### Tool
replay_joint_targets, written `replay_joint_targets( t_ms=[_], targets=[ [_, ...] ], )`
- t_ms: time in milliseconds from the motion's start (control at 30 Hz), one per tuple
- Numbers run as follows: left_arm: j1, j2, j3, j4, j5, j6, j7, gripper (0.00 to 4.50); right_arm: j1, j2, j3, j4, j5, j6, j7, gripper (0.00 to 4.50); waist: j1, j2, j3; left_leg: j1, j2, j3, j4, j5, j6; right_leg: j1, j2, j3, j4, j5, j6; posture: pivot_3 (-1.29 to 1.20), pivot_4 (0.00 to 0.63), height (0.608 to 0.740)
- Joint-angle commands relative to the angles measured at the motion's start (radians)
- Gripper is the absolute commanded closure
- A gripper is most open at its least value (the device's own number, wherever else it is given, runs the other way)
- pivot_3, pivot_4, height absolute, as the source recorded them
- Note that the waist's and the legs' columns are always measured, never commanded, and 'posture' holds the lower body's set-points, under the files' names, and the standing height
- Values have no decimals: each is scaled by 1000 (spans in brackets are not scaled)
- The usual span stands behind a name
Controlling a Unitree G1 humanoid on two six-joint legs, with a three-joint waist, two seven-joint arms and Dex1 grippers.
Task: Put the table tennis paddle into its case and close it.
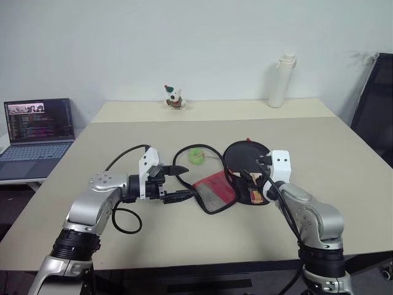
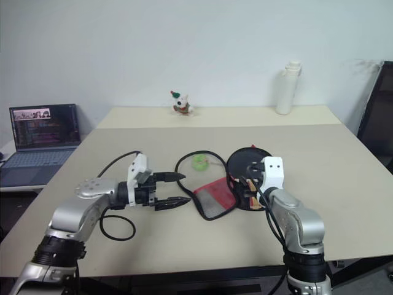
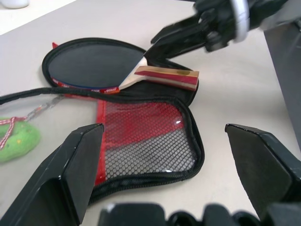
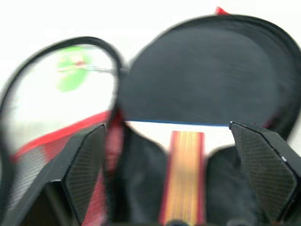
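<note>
The case lay unzipped and spread open on the table, between the two grippers. The table tennis paddle rested in the case's black half, blade away from the right gripper, handle pointing back toward it. In the right wrist view the handle ran straight between that gripper's fingers, which stood wide apart and gripped nothing; the handle was free of both pads. The right gripper hung just above the handle end, not touching it as far as the head views showed.

The left gripper was released as well, its fingers spread and empty, aimed at the red mesh flap of the case, which lay just ahead of the fingertips. The zipper rim looped out from the flap beyond the left gripper, with the small green tag lying inside the loop, farther from both hands. The lid had not yet been folded over the paddle.
</note>
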Motion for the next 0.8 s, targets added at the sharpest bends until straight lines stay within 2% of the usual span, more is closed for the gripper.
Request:
replay_joint_targets(
  t_ms=[33,300,600,733,800],
  targets=[
    [10,12,35,43,27,-34,32,0,-11,-77,-34,-112,132,50,132,0,0,0,0,0,0,0,0,0,0,0,0,0,0,0,0,0,150,740],
    [-37,-3,-8,254,179,-119,130,0,-12,-262,-101,-206,326,141,280,0,2,0,0,0,0,-1,0,0,0,1,0,-1,0,0,0,0,150,740],
    [-159,-74,-7,492,268,-256,216,0,2,-290,-93,-209,346,130,253,0,2,-1,0,0,0,-1,0,0,0,1,-1,-1,-1,0,0,0,150,740],
    [-179,-82,-21,532,273,-260,170,828,16,-306,-101,-222,369,135,252,0,3,-1,0,0,0,-1,0,0,0,1,-1,-2,-1,0,0,0,150,740],
    [-184,-83,-33,547,281,-255,146,1537,19,-314,-106,-224,378,135,252,0,3,-1,0,0,0,-1,0,0,0,1,-1,-1,-1,0,0,0,150,740]
  ],
)
